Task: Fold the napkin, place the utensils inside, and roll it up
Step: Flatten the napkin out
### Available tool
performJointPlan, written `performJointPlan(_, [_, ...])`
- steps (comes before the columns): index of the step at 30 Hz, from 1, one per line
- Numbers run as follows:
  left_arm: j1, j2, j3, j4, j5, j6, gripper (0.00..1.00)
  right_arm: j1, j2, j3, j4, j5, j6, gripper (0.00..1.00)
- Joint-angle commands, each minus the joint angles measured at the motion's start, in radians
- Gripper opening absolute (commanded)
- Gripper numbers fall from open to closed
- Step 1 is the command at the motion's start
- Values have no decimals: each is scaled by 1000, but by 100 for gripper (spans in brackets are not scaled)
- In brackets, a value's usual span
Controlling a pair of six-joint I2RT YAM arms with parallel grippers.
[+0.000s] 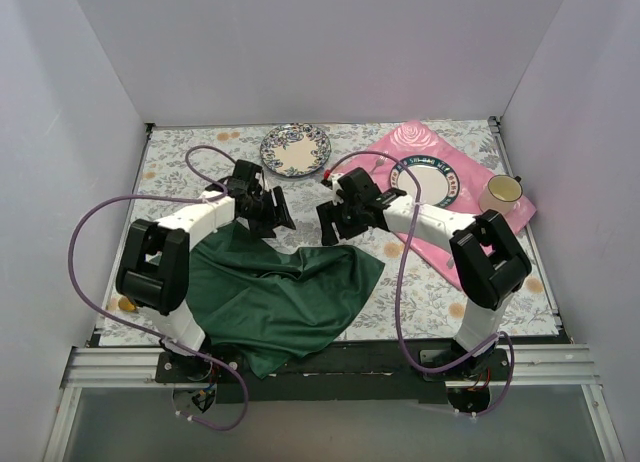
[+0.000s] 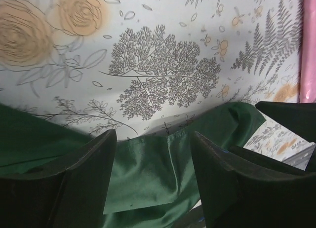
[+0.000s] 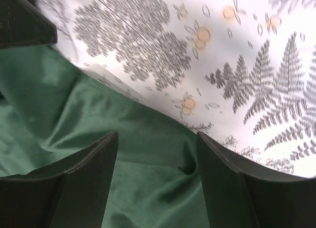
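Note:
The dark green napkin [image 1: 280, 297] lies crumpled on the floral tablecloth at the near middle, one corner hanging over the front edge. My left gripper [image 1: 277, 214] hovers open just above its far left edge; the left wrist view shows the cloth [image 2: 153, 164] below and between the spread fingers. My right gripper [image 1: 332, 225] hovers open above its far right edge; the right wrist view shows the cloth [image 3: 148, 173] below the spread fingers. Neither holds anything. A silver fork is in view on the pink placemat.
A floral plate [image 1: 295, 149] sits at the back middle. A pink rose placemat [image 1: 400, 145] at the back right carries a teal-rimmed plate [image 1: 428, 180] and a cream cup [image 1: 501, 193]. A small orange object [image 1: 126, 304] lies at the near left edge.

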Motion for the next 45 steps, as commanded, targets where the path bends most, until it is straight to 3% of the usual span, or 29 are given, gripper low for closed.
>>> performJointPlan(1, [-20,0,4,39,87,-24,60,1,-8,-63,17,108,22,71])
performJointPlan(7, [-20,-100,-15,-38,-155,-88,61,0,-129,-254,54,188,120,61])
performJointPlan(10, [-15,-118,-28,-123,-259,-143,51,-2,-195,-336,63,212,172,60])
performJointPlan(17, [51,-216,-168,-102,-301,-249,55,0,-323,-457,144,173,206,59])
performJointPlan(22, [63,-154,-125,-111,-350,-202,45,1,-297,-400,109,145,168,60])
performJointPlan(28, [66,-104,-130,-62,-463,-122,45,1,-297,-414,132,118,163,61])
performJointPlan(33, [65,-37,-82,-79,-496,6,56,1,-289,-417,137,107,158,61])
performJointPlan(36, [66,-32,-94,-92,-490,28,57,0,-281,-414,137,108,157,61])
performJointPlan(42, [66,-48,-148,-62,-440,10,43,0,-266,-403,144,88,154,61])
performJointPlan(45, [65,-63,-157,-67,-447,1,28,0,-257,-397,143,93,151,61])
